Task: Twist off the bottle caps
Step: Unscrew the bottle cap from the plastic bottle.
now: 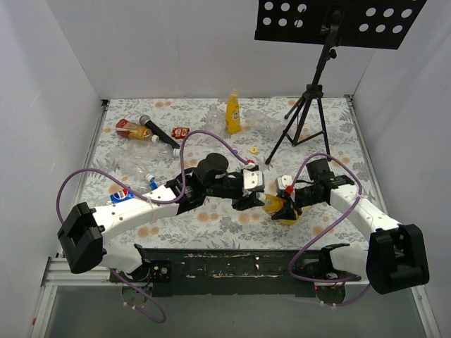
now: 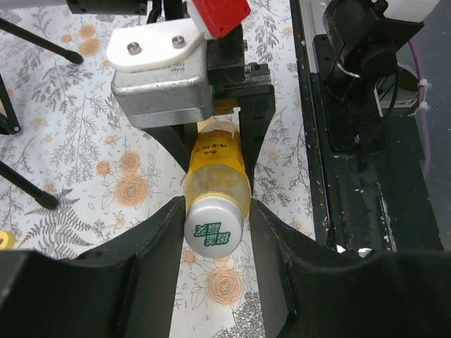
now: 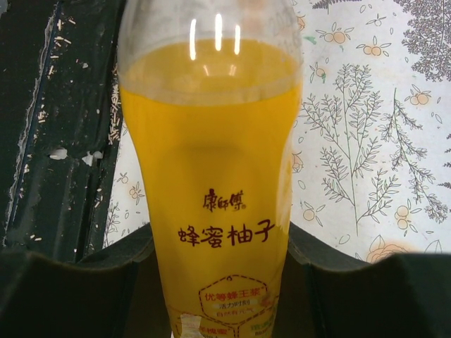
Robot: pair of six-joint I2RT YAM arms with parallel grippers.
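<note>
An orange-yellow bottle [image 1: 277,208] hangs tilted just above the flowered table, near the front centre, between both arms. My right gripper [image 3: 222,282] is shut on its labelled body [image 3: 218,197], one black finger [image 3: 70,282] on each side. In the left wrist view the bottle [image 2: 215,165] points its white bottle cap [image 2: 213,225] towards the camera. My left gripper [image 2: 215,211] is closed round that cap, with the left finger [image 2: 158,239] against its side and the right one close to it. From above, the left gripper [image 1: 262,199] meets the right gripper [image 1: 287,204] at the bottle.
A music stand's tripod [image 1: 303,120] stands at the back right. Another yellow bottle [image 1: 232,113] is upright at the back, and a black microphone [image 1: 155,130] and clear bottles [image 1: 141,165] lie at the back left. A loose yellow cap [image 1: 253,151] lies mid-table. The black base rail [image 1: 232,264] borders the near edge.
</note>
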